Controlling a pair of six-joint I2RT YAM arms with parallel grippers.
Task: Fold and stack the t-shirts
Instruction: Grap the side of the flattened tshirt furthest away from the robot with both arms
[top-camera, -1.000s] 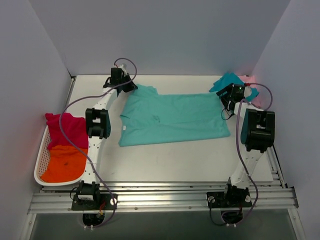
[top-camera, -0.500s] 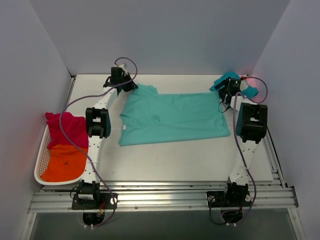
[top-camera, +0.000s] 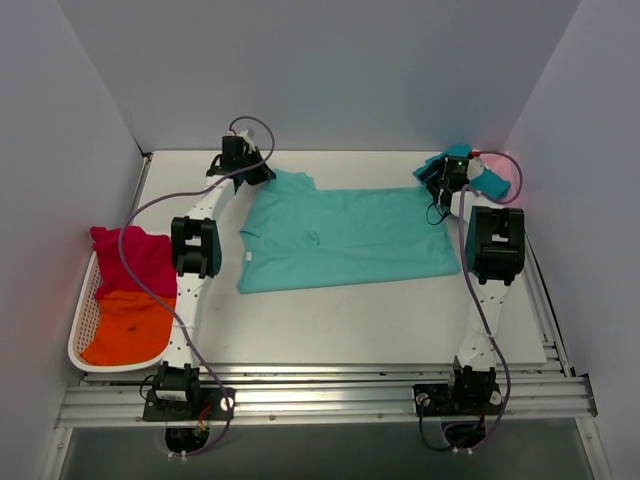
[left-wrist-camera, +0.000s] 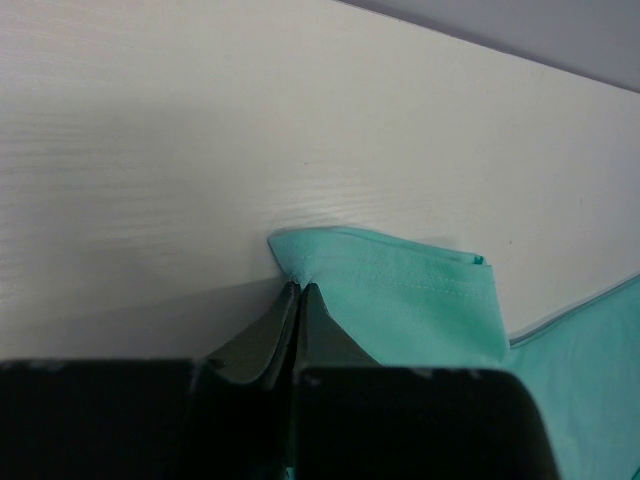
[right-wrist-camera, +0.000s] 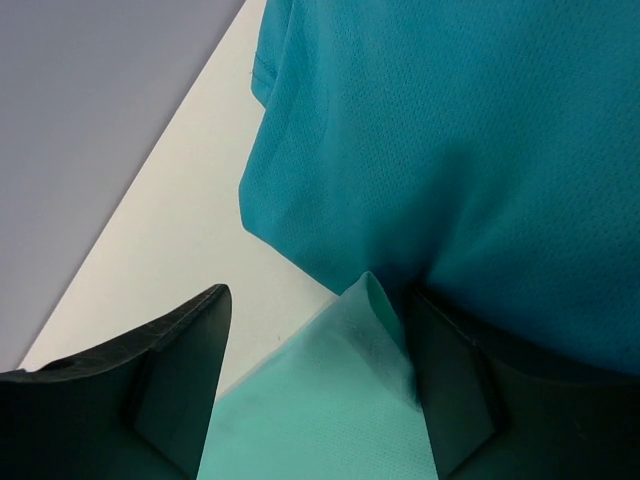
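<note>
- Left gripper (left-wrist-camera: 298, 290): closes fully, jaws pressed together, and pinches a sleeve hem of the mint-green shirt (left-wrist-camera: 400, 295) right at its tips; puckers the cloth up slightly there.
- Around the left gripper: sits low over the white table (left-wrist-camera: 200, 150), with bare tabletop ahead of the fingers and to their left, and the pinched sleeve running off to their right.
- Mint-green shirt: lies spread flat on the table, stretches from the left gripper across to the right gripper (top-camera: 440, 182), and reaches in between that one's jaws.
- Right gripper: stands open, jaws well apart, one finger on each side of a corner of the mint-green shirt; does not clamp the cloth.
- Teal shirt (right-wrist-camera: 450, 150): lies bunched just ahead of the right fingertips, meets the mint-green corner between them, and comes close to the finger on the right side; cannot tell whether it touches that finger.
- Pale pink shirt (top-camera: 506, 168): peeks out just beyond the teal shirt, to the right of the right gripper, by the far right corner of the table.
- Magenta shirt (top-camera: 130, 258) and orange shirt (top-camera: 125, 328): lie well away from both grippers, back toward the left arm's base and out to its left, in a white basket (top-camera: 78, 335) at the table's left edge; touch each other, magenta nearer the left gripper, orange farther from it.
</note>
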